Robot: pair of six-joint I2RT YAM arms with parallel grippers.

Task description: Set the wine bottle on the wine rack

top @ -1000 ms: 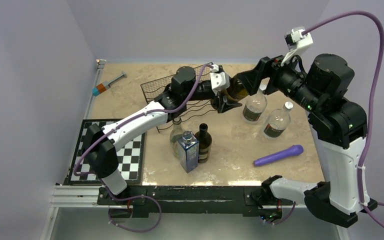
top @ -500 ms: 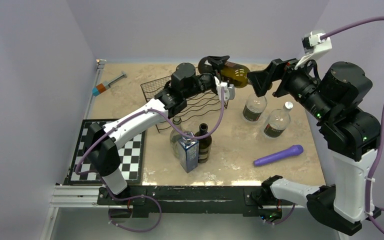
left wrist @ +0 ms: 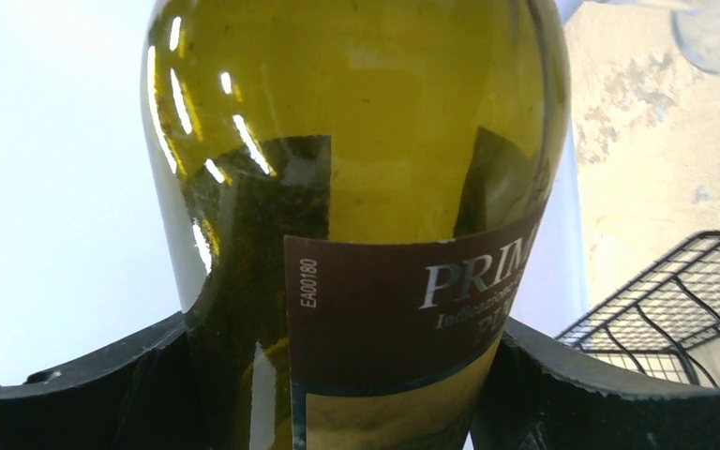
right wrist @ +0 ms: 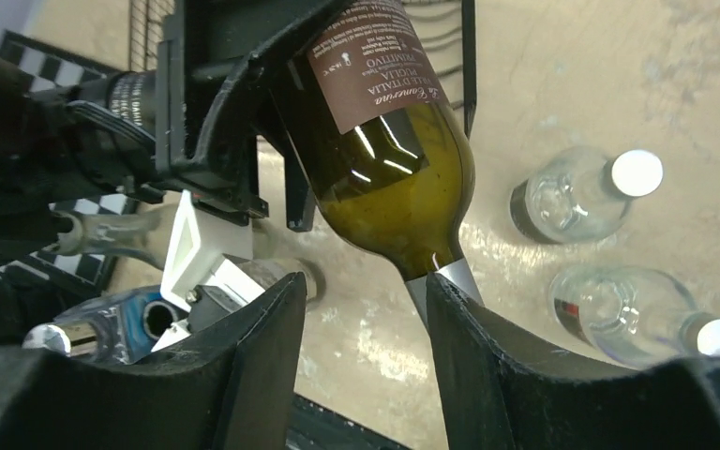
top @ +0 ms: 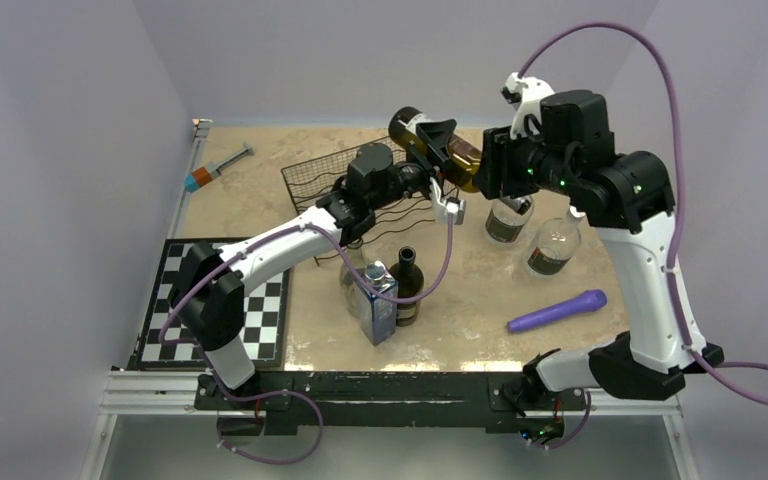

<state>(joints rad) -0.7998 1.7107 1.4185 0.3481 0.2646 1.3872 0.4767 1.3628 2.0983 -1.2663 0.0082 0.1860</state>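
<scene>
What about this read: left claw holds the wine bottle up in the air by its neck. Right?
Not quite. The left claw holds the wine bottle by its labelled body, not its neck; the left wrist view shows this. The neck points toward the right claw. The bottle is up in the air, as you said.

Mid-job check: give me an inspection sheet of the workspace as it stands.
Surface: beige table, no spills seen.
Job's things: wine bottle held tilted in the air, not yet on the wine rack.
Clutter: checkerboard, blue bottle, dark bottle, two capped clear bottles, purple tool, syringe.
End effectors: left end effector clamps the bottle's body; right end effector at its neck, grip unclear.
Cables: purple cable sags beside the dark bottle.
Surroundings: plain walls, nothing seen.
</scene>
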